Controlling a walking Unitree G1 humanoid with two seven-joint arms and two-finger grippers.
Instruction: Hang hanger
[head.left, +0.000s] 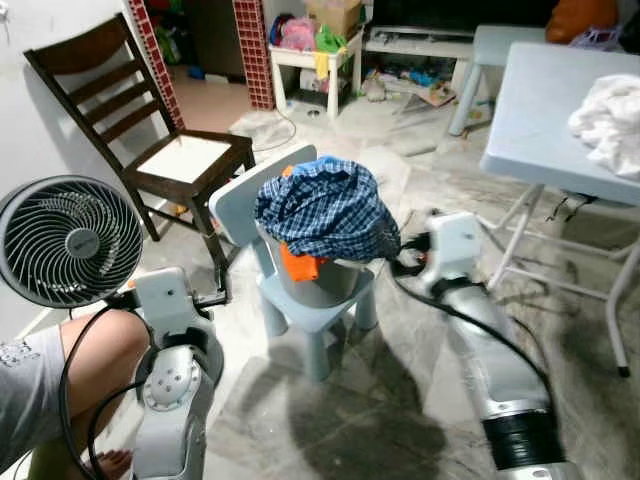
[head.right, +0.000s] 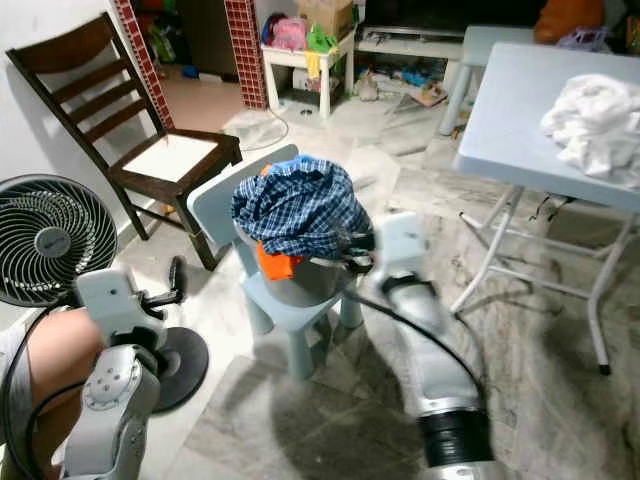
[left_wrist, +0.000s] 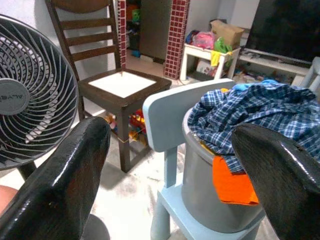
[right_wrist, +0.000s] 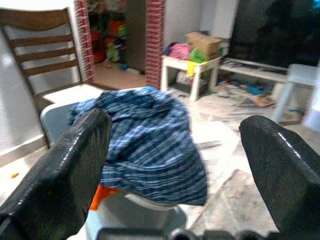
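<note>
The task looks barely begun. No hanger can be made out anywhere, and nothing hangs on a rail or hook; whether a hanger lies under the clothes in the bucket cannot be told.

A grey bucket (head.left: 322, 282) stands on the seat of a small pale-blue child's chair (head.left: 300, 310), near the middle of the floor. A blue plaid shirt (head.left: 328, 210) is heaped over its rim, and an orange cloth (head.left: 300, 265) hangs out below it on the near side.

The right end effector (head.right: 358, 250) reaches toward the bucket's rim, just beside the shirt's lower edge; its fingers (right_wrist: 60, 170) are spread wide and grip nothing. The left end effector (head.left: 222, 285) is held low, apart from the small chair on its left side, its fingers (left_wrist: 60, 175) also wide apart and empty.

My judgement: everything is left, namely finding the hanger, gripping it and hanging it. The shirt may need lifting first.
</note>
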